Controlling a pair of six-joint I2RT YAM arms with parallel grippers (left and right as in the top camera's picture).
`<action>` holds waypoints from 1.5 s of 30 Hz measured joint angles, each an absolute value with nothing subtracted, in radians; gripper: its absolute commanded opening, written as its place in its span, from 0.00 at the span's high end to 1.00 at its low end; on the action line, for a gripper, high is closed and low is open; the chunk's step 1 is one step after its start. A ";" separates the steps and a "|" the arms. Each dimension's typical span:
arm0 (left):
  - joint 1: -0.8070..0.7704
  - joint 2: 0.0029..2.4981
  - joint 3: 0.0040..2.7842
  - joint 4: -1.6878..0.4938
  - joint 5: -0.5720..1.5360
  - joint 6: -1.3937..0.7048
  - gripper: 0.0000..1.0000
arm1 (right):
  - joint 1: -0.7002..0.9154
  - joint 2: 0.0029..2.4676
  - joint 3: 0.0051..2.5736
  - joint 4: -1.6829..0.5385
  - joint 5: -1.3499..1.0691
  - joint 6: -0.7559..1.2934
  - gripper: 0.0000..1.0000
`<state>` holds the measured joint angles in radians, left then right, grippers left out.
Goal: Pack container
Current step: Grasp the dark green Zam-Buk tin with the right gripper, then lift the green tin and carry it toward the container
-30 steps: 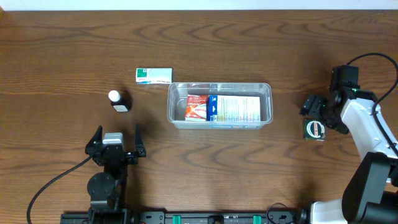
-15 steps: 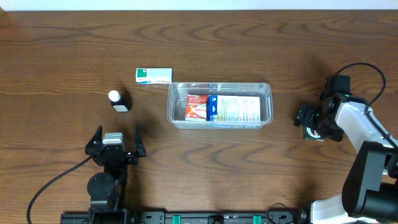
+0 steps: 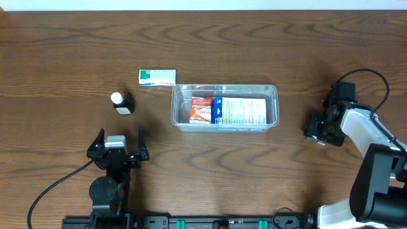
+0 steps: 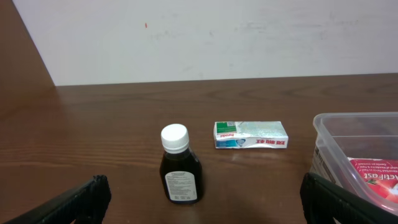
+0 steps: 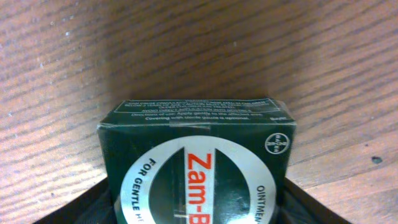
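Observation:
The clear container (image 3: 224, 86) sits mid-table and holds a red box (image 3: 201, 109) and a blue-and-white box (image 3: 240, 111); its corner shows in the left wrist view (image 4: 354, 118). My right gripper (image 3: 317, 129) is down on the table right of it. In the right wrist view its fingers (image 5: 199, 199) press both sides of a dark green ointment box (image 5: 199, 149). That box is hidden under the gripper in the overhead view. My left gripper (image 3: 118, 141) is open and empty (image 4: 199, 199), near the front edge.
A dark bottle with a white cap (image 3: 121, 103) stands left of the container, just ahead of my left gripper (image 4: 180, 168). A white-and-green box (image 3: 157, 77) lies behind it (image 4: 250, 135). A black cable runs by the right arm.
My right gripper has come down and forward over the green ointment box, which lay uncovered beside it a second ago, and now covers it. The left arm has not moved.

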<state>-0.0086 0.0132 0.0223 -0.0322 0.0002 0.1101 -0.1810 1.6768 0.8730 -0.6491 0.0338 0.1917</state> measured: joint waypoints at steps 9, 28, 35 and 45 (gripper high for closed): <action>-0.009 0.013 0.022 -0.032 0.000 0.110 0.02 | -0.181 1.677 0.873 -0.633 0.033 0.194 0.44; -0.009 0.013 0.022 -0.032 0.000 0.110 0.02 | -0.147 1.505 1.207 -0.725 -0.488 0.200 0.42; -0.009 0.013 0.022 -0.032 0.000 0.110 0.02 | 0.124 1.456 1.216 -0.567 -0.568 0.290 0.42; -0.009 0.013 0.022 -0.032 0.000 0.110 0.02 | 0.561 1.512 1.216 -0.461 -0.205 0.470 0.42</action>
<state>-0.0086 0.0132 0.0223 -0.0322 0.0002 0.1101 0.5613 1.5124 1.2163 -0.4606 -0.2054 0.4698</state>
